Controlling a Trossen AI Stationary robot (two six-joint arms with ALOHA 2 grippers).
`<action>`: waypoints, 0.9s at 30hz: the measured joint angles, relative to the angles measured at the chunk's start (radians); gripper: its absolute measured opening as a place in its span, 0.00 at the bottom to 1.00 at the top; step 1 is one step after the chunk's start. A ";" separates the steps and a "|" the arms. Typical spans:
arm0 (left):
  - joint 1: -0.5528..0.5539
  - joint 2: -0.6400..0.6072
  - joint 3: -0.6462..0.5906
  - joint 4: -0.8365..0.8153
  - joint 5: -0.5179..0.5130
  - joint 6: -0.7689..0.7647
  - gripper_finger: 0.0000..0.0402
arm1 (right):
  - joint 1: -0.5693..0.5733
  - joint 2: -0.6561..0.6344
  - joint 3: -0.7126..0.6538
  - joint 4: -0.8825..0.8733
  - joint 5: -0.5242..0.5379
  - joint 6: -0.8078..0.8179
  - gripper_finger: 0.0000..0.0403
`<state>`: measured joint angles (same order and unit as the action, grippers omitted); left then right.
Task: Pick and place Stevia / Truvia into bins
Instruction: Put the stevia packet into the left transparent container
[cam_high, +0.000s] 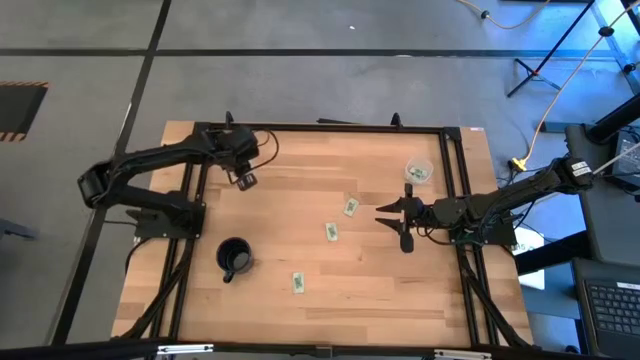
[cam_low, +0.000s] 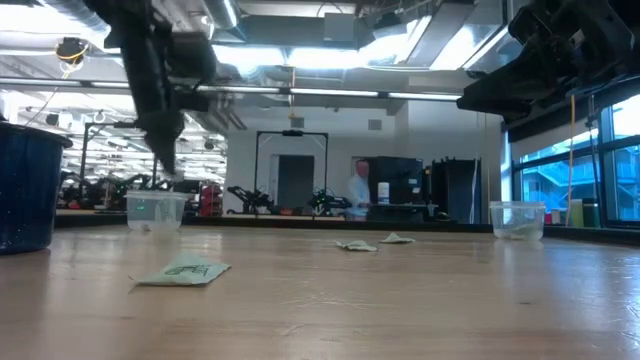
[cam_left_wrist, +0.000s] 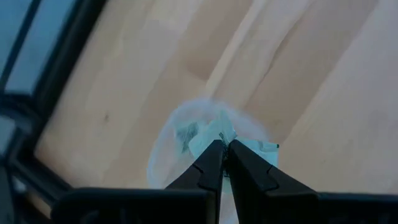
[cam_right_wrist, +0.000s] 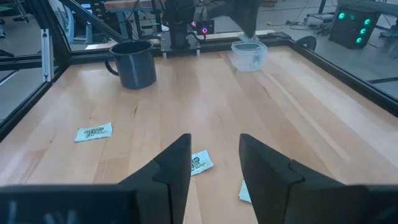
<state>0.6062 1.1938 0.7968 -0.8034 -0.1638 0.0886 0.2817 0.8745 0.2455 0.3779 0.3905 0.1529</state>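
Left gripper (cam_left_wrist: 225, 149) pinches pale green paper sachet (cam_left_wrist: 214, 132) over clear round plastic cup (cam_left_wrist: 208, 146) near table's far-left corner | right gripper (cam_right_wrist: 214, 158) gaping, empty | risk: sachet sticks to fingers or drops outside the rim.

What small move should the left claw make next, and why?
Probably open. The left claw is shut on a sachet directly above a clear cup, so letting go should drop it in. The right claw waits open over loose sachets.
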 joint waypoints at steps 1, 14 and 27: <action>0.015 0.000 -0.019 0.004 0.000 0.000 0.05 | 0.000 0.000 0.000 0.000 0.000 0.001 0.34; 0.091 0.000 -0.137 0.127 0.018 0.004 0.05 | 0.000 0.000 0.000 -0.001 0.000 0.002 0.34; 0.088 0.000 -0.137 0.128 0.027 0.020 0.09 | 0.000 0.000 0.000 -0.001 0.000 0.000 0.34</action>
<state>0.6937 1.1938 0.6594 -0.6758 -0.1368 0.1091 0.2817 0.8745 0.2455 0.3771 0.3908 0.1532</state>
